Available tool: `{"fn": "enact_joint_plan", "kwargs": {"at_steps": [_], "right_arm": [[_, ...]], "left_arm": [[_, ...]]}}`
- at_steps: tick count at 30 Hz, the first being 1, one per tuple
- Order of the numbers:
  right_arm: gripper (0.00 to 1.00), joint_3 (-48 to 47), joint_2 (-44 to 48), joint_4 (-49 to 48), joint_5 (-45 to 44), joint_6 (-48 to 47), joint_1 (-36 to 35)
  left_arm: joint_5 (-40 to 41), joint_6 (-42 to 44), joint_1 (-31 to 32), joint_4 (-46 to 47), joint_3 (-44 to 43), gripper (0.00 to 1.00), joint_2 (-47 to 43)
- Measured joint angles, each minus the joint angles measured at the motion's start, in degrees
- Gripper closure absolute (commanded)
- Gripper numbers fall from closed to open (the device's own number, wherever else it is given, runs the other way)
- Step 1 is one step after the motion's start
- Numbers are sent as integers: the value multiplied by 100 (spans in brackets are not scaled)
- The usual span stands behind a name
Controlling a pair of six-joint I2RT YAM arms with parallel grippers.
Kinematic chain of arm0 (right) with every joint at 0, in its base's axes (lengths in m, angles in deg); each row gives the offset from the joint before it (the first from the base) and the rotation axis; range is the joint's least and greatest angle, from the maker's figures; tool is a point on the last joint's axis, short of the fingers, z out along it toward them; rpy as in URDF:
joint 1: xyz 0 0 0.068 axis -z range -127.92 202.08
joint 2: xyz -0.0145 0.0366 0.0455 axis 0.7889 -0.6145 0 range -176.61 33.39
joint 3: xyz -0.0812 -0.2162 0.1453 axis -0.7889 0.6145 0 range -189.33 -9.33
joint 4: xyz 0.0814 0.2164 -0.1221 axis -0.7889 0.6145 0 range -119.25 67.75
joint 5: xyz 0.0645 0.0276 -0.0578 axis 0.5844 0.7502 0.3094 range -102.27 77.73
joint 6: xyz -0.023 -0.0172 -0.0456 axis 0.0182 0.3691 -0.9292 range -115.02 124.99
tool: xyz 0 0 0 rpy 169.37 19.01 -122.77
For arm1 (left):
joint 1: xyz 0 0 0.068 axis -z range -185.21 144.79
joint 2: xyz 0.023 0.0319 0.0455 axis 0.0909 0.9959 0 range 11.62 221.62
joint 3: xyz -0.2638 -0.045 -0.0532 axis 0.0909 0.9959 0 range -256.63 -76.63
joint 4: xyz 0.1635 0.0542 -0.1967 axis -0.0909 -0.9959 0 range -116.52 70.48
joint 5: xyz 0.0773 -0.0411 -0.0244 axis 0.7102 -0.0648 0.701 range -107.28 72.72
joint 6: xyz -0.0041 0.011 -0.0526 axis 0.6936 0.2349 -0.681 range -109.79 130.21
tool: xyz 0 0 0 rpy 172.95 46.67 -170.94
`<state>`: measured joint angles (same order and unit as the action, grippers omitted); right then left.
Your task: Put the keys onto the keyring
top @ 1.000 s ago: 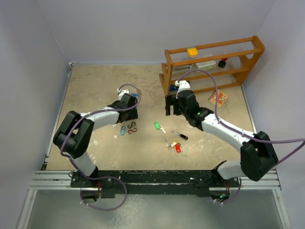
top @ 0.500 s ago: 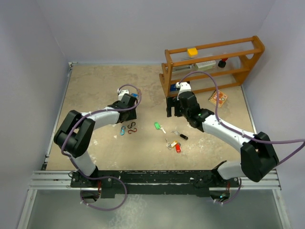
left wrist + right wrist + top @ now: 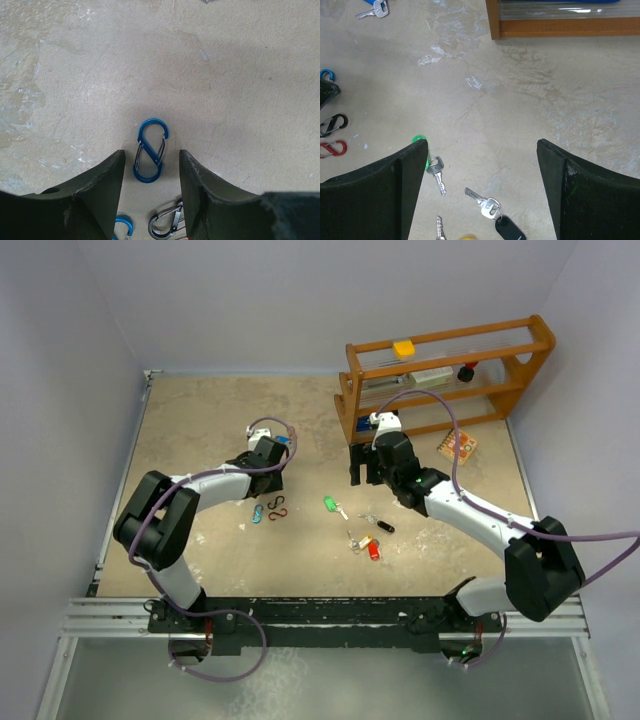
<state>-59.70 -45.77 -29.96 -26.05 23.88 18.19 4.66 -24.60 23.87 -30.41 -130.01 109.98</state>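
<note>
The table fills my overhead view, with the wooden rack at 1 o'clock. The right gripper hangs just in front of the rack with its jaws spread wide and nothing in them. I judge it is poised this way so that its camera takes in the keys, which lie loose on the table at 6 o'clock of it, near the middle. The left gripper is low over the table, closing and empty. It straddles a blue clip that it is about to grasp. In the right wrist view the green key lies flat, head at 11 o'clock and blade toward 5. The black-tagged key runs blade at 10, tag at 4. I cannot pick out the keyring with any certainty.
</note>
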Motion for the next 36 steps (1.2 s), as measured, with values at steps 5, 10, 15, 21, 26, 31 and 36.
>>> {"fn": "enact_joint_plan", "kwargs": {"at_steps": [5,10,15,21,26,31,36], "right_arm": [[8,26,2,4,20,4,20],[8,26,4,0,22,4,22],[8,26,4,-2,26,7,22],[8,26,4,0,42,7,24],[8,26,4,0,44,9,35],[8,26,4,-2,66,11,57],[8,26,4,-2,109,11,59]], "left_arm": [[48,2,20,-15,0,60,0],[76,13,33,-39,0,81,0],[98,59,33,-31,0,98,0],[120,116,33,-15,0,100,0],[136,129,37,-15,0,100,0],[160,144,37,-17,0,100,0],[210,151,37,-17,4,100,-72]]}}
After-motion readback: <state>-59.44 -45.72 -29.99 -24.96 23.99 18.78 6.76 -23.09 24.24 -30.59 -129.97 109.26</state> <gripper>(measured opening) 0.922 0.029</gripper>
